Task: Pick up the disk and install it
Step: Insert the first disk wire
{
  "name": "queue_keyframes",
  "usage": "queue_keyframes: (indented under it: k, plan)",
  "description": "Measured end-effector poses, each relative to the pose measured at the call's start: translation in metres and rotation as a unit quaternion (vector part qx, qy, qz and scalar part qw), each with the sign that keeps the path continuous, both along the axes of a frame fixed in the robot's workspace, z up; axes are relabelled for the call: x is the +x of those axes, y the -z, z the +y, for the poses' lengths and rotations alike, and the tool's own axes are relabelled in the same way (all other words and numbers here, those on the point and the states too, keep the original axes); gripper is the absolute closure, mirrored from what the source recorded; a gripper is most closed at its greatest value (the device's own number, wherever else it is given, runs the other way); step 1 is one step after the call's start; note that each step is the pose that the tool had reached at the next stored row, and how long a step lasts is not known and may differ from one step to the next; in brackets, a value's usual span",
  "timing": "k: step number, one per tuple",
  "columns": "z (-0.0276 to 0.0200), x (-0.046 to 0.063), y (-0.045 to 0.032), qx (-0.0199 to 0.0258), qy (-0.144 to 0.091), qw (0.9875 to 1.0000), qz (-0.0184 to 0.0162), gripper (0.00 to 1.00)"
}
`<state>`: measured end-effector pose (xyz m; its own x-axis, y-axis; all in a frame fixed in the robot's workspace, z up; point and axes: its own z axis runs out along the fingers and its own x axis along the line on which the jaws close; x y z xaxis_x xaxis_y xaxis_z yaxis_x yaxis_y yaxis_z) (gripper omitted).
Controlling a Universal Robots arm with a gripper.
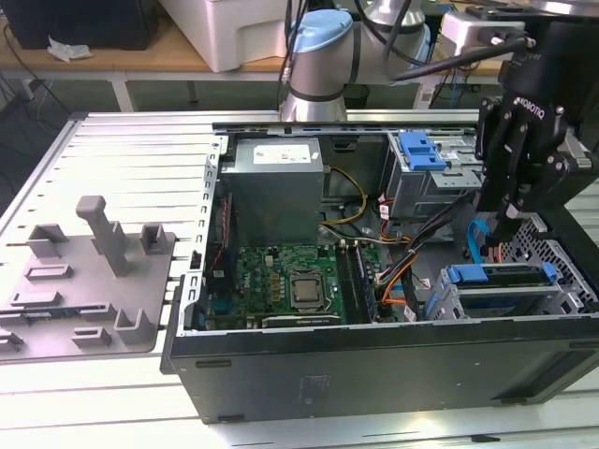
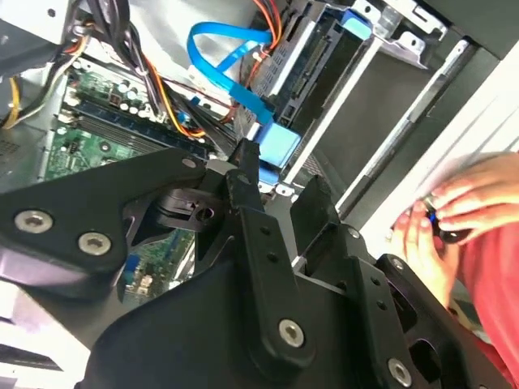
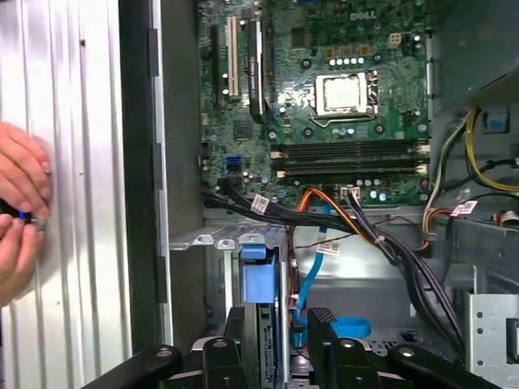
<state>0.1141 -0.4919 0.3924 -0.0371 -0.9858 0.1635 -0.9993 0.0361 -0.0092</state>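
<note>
The disk (image 1: 496, 275), a flat drive edged by a blue rail, lies slotted in the metal drive cage (image 1: 449, 301) at the front corner of the open computer case, on the exterior view's right. My black gripper (image 1: 504, 221) hangs a little above it, open, with nothing held. In both wrist views the fingers stand on either side of the disk's blue end tab (image 3: 259, 280) (image 2: 280, 146), with a gap between tab and far finger. The gripper (image 3: 279, 318) (image 2: 280, 170) points down at the cage.
The motherboard (image 1: 290, 285) covers part of the case floor; black, orange and thin blue cables (image 1: 475, 238) run beside the cage. A second cage with a blue latch bracket (image 1: 421, 150) stands behind. A person's hand (image 2: 462, 212) (image 3: 18, 203) rests outside the case wall. A grey fixture (image 1: 94, 271) sits on the exterior view's left.
</note>
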Motion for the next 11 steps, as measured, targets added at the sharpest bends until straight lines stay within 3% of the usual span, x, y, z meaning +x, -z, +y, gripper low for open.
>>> queue_keyframes:
  k: [2,3,4,6,7,8,11]
  plan:
    - [0.0040,0.002,0.0001,-0.0115,0.000,0.9999,0.0053,0.56]
    - [0.0080,0.003,0.0004,-0.0218,0.000,0.9997,0.0099,0.56]
    - [0.0103,0.005,0.0007,-0.0287,0.000,0.9995,0.0133,0.56]
    - [0.0133,0.007,0.0012,-0.0337,0.000,0.9993,0.0160,0.56]
    - [0.0172,0.008,0.0017,-0.0362,0.000,0.9992,0.0165,0.56]
    - [0.0203,0.009,0.0023,-0.0369,0.002,0.9992,0.0166,0.56]
    - [0.0217,0.013,0.0035,-0.0367,0.013,0.9991,0.0170,0.56]
